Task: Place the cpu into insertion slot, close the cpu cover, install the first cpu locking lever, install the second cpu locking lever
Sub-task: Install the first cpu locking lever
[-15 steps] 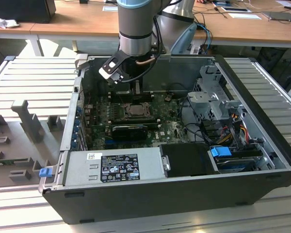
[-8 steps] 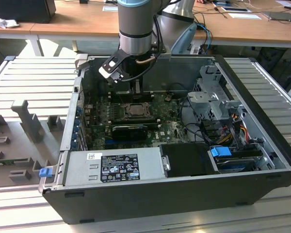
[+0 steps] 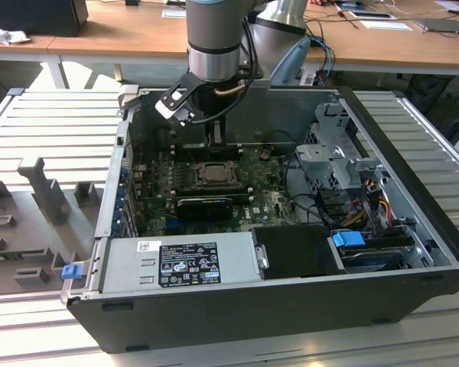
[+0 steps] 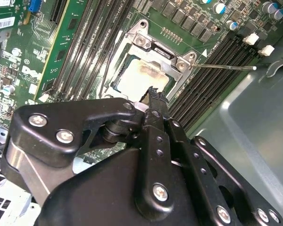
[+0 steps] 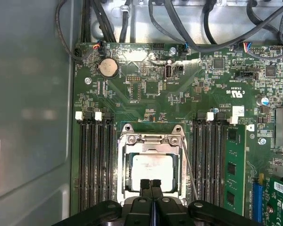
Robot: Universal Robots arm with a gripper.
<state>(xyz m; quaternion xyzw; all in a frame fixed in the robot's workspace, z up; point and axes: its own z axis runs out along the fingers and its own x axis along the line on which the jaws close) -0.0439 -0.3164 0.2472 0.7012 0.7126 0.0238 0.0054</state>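
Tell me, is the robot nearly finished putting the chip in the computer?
Partway. The cpu already lies in its socket, and the cpu cover looks folded down over it. The end effector is shut at the cover's edge. One locking lever sticks out unlatched, so the levers remain.

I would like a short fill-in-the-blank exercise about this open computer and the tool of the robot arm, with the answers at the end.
1. The small, flat, pale grey square cpu shows through the window of the silvery metal frame, the cpu cover, which lies ____ (open/closed) over it.
2. The black tool hangs at the socket's edge with its two fingers pressed ____.
3. The flat circuit board around the socket is ____ in colour.

Missing words: closed; together; green.
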